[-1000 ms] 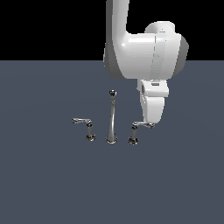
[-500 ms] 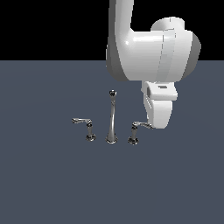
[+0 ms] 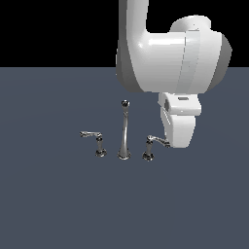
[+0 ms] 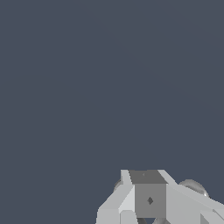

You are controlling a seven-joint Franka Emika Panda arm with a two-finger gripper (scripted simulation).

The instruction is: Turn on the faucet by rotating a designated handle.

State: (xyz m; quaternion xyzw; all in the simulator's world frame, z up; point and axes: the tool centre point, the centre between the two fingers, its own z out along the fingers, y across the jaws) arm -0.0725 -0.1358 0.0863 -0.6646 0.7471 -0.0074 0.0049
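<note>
The chrome faucet has a tall slender spout (image 3: 124, 133) in the middle. The handle (image 3: 150, 148) stands to the exterior view's right of it, its lever arm (image 3: 158, 140) pointing right. My gripper (image 3: 177, 143) hangs at the lever's tip, and the white hand hides the tip and the contact. In the wrist view the fingers (image 4: 148, 200) sit together with no gap, and chrome bits (image 4: 194, 187) show behind them. Nothing is held.
The twin handle (image 3: 99, 146), its lever pointing left, stands on the spout's other side. All three pieces stand on a flat dark grey floor (image 3: 58, 204). My bulky white arm (image 3: 175, 53) looms above the handle.
The arm has shifted toward the exterior view's right and slightly lower, now at the lever's tip. The lever has swung slightly; the other faucet pieces look unmoved.
</note>
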